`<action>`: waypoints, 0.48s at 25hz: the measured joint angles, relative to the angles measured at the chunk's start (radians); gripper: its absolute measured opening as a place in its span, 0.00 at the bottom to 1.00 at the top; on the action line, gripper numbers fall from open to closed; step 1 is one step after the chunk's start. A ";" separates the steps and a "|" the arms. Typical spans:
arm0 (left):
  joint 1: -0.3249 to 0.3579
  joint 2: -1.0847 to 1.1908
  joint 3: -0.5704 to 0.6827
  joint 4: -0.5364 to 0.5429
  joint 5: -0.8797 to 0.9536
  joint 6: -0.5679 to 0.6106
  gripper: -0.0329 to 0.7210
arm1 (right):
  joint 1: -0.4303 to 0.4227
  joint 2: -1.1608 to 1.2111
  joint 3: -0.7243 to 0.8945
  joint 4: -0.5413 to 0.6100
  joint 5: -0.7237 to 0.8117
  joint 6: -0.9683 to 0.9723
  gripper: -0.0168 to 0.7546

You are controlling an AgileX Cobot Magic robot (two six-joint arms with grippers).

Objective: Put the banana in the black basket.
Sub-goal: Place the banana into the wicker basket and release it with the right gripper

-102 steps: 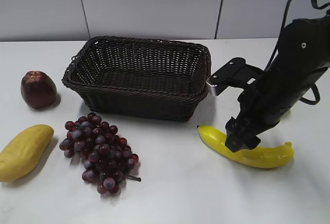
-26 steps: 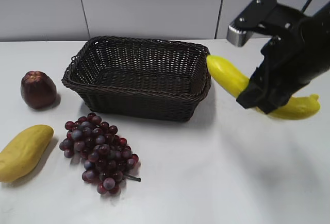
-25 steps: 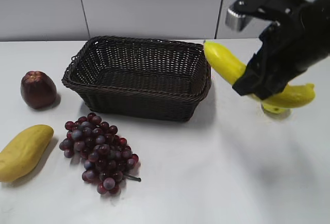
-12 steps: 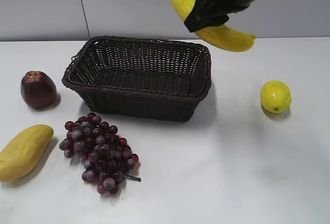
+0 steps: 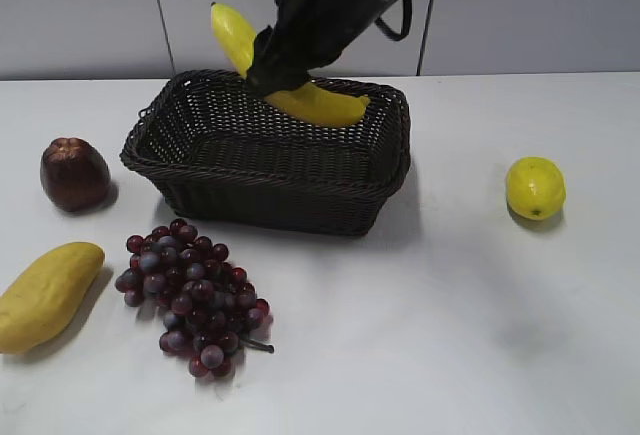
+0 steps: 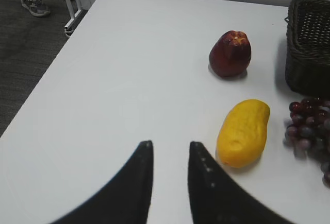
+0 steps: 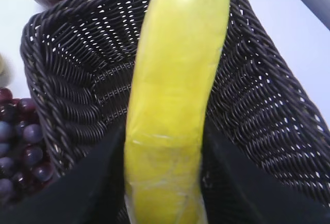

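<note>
Right pincer [image 5: 275, 70] clamped on banana [image 5: 300, 95], smooth glossy yellow plastic, hanging tilted over black basket [image 5: 290, 200], one end above back rim. Basket is dark woven wicker with braided rim and sloping sides. Left pincer [image 6: 170, 154] off by desk edge, dark curved fingers slightly apart, holding nothing. Desk [image 5: 450, 335] plain matte white; pale panel wall behind. Dull yellow mango [image 6: 243, 131] and bumpy grapes [image 5: 192, 295] near basket.
</note>
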State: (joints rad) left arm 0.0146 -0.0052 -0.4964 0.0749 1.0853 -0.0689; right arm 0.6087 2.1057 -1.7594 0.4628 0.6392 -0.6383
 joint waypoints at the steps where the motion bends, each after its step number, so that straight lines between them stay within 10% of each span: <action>1: 0.000 0.000 0.000 0.000 0.000 0.000 0.35 | 0.004 0.015 0.000 0.001 -0.013 -0.003 0.47; 7: 0.000 0.000 0.000 0.000 0.000 0.000 0.35 | 0.006 0.092 -0.001 0.004 -0.050 -0.007 0.48; 12: 0.000 0.000 0.000 0.000 0.000 0.000 0.35 | 0.006 0.101 -0.001 0.005 -0.062 -0.007 0.71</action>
State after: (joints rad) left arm 0.0146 -0.0052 -0.4964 0.0749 1.0853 -0.0689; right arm 0.6148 2.2072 -1.7608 0.4678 0.5769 -0.6450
